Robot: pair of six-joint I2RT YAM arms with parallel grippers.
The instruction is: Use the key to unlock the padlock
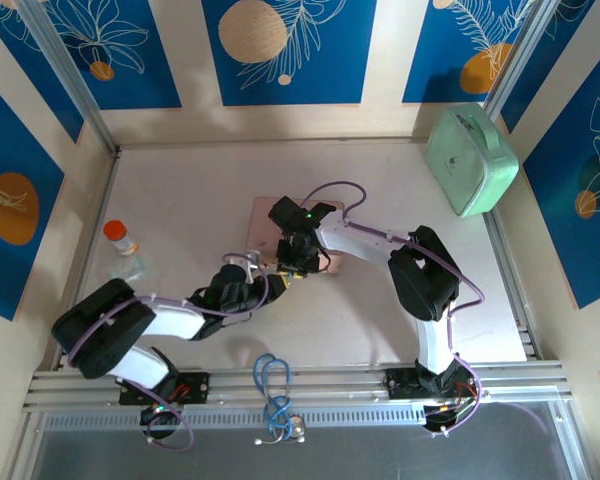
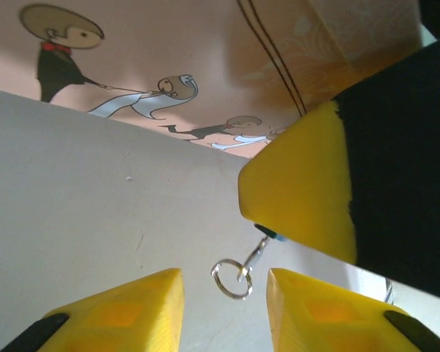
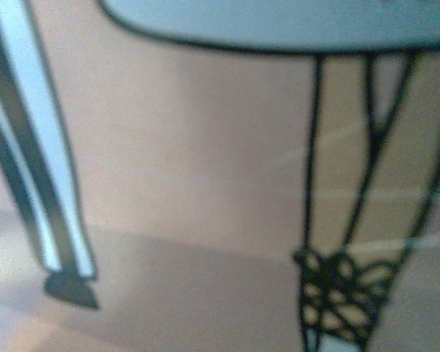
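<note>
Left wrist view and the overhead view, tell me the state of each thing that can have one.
left gripper: fingers open, nothing held
right gripper: closed, on what, cannot tell
key ring: in the air, hanging from the key
padlock: mostly hidden, lock state unclear
pink tin: lying flat
bottle: orange cap on

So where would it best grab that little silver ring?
Probably the ring itself, pinched across its rim, approached from where the left tool sits: its open fingers flank the ring. The thin stem runs away under the right tool's finger, so that end is blocked, while the ring is the free, widest part.
</note>
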